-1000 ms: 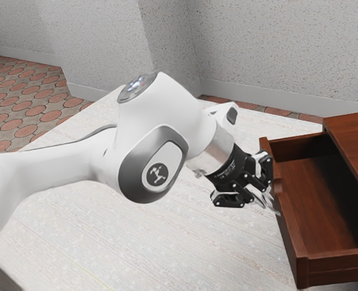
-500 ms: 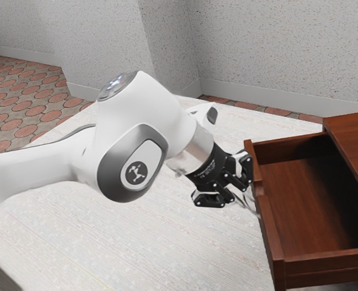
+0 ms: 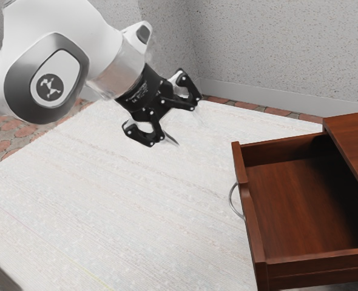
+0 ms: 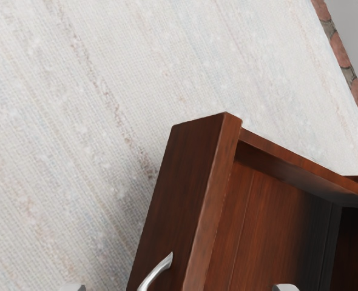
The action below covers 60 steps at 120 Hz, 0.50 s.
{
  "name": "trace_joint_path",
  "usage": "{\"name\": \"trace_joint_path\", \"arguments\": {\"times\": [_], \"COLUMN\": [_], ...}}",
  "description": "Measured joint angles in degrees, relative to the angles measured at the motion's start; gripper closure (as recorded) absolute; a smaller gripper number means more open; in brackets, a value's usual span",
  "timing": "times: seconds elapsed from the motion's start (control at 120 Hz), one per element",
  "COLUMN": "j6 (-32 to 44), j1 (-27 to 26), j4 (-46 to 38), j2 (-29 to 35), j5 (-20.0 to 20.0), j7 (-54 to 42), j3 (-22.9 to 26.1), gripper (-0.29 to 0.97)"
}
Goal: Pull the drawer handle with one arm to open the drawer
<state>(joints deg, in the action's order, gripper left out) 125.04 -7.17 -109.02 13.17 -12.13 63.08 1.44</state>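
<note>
The dark wooden drawer (image 3: pixel 249 209) stands pulled far out of its cabinet (image 3: pixel 352 136) at the exterior view's right, its inside bare. A curved silver handle (image 3: pixel 233 200) sticks out of the drawer's front panel. My gripper (image 3: pixel 182 125) hangs in the air well above the table, up and to the exterior view's left of the drawer, open and holding nothing. In the wrist view the drawer front (image 4: pixel 191 224) and its handle (image 4: pixel 156 276) lie below the hand, at a distance.
The white cloth-textured table (image 3: pixel 106 200) stretches wide between the arm and the drawer. A grey wall with a skirting board (image 3: pixel 276 97) and a red tiled floor (image 3: pixel 3 130) lie beyond the table.
The drawer has slid further out toward the exterior view's left. My gripper has let go of the handle and risen up and to the left, away from it.
</note>
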Motion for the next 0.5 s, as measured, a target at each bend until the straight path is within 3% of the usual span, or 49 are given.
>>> {"name": "trace_joint_path", "arguments": {"times": [0.092,0.175,0.308,0.5], "j6": [-13.10,-23.72,-35.48,-44.17], "j1": [0.01,-0.07,-0.04,-0.04], "j4": [11.94,17.44,20.23,20.01], "j2": [0.11,-0.19,-0.48,-2.62], "j5": [5.80,8.95,11.89,13.11], "j7": [-0.46,-1.41,-3.31,-5.53], "j3": [-1.28,-1.68,-2.79,-4.05], "gripper": [0.24,0.16,0.09,0.04]}}
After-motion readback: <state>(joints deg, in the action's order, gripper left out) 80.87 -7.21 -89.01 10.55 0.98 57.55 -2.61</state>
